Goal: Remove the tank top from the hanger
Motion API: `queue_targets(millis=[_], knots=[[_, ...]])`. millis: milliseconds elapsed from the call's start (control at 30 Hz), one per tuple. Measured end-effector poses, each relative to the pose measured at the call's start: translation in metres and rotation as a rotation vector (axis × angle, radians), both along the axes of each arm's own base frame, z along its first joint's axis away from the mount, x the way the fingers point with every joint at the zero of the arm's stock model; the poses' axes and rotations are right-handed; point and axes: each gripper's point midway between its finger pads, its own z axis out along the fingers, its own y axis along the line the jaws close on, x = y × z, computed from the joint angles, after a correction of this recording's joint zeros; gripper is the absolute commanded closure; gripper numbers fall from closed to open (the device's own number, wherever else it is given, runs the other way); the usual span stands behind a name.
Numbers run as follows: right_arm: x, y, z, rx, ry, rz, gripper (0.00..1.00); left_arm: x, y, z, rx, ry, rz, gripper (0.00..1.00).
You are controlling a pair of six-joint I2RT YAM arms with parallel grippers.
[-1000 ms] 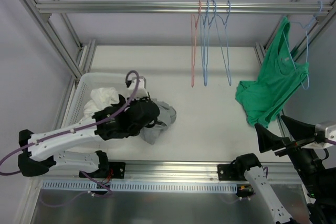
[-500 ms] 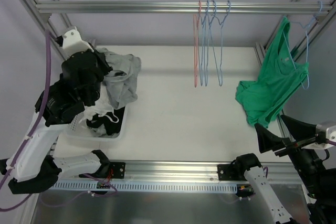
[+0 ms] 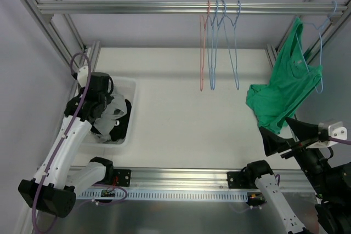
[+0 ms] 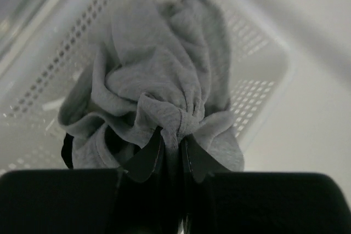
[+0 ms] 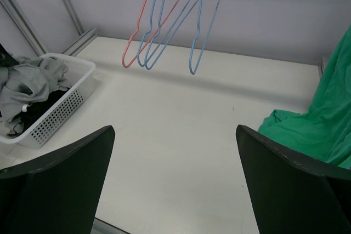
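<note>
Left gripper (image 4: 171,147) is pinched shut on a bunch of grey garment (image 4: 159,86), holding it over the white basket (image 3: 132,92) at 9 o'clock on the table (image 3: 181,113). Probably a drop-off, to get that piece out of the way.

Green tank top (image 3: 285,89) is at 2 o'clock, hung on a blue hanger (image 3: 320,61) hooked to the rail (image 3: 137,7). Its hem slumps onto the table.

Right gripper (image 3: 283,134) has its jaws spread wide and holds nothing. It sits just on the near side of the hem, at 4 o'clock, placed, I judge, to take the cloth and draw it off.

Spare hangers (image 3: 219,47) at 12 o'clock are bare.
</note>
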Motion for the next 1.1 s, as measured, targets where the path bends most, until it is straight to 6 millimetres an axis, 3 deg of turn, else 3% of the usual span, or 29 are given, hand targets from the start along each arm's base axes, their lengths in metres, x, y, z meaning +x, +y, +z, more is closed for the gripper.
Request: queue_targets(millis=[133,233,367,567,600,767,800,867,1100], knots=[[0.005,0.005,-0.006,0.000,0.019,0.020,0.01,-0.011,0.000,-0.082,-0.097,0.156,0.023,1.00],[0.006,0.007,-0.009,-0.001,0.025,0.030,0.01,-0.019,0.009,-0.125,-0.177,0.243,0.082,1.00],[0.004,0.010,-0.009,0.001,0.020,0.045,0.00,-0.020,0.015,-0.153,-0.243,0.285,0.142,1.00],[0.005,0.014,-0.013,0.010,0.021,0.067,0.00,-0.017,0.016,-0.171,-0.288,0.273,0.171,1.00],[0.005,0.014,-0.013,0.010,0.022,0.069,0.01,-0.017,0.015,-0.170,-0.291,0.264,0.169,1.00],[0.006,0.014,-0.015,0.008,0.028,0.068,0.01,-0.021,0.013,-0.144,-0.300,0.180,0.123,0.54],[0.007,0.015,-0.015,0.005,0.036,0.068,0.00,-0.023,0.013,-0.134,-0.295,0.159,0.110,0.49],[0.012,0.015,-0.019,-0.002,0.065,0.062,0.00,-0.025,0.013,-0.106,-0.289,0.098,0.090,0.34],[0.053,0.014,-0.040,-0.062,0.225,-0.002,0.01,-0.033,0.014,0.004,-0.238,-0.133,0.012,0.01]])
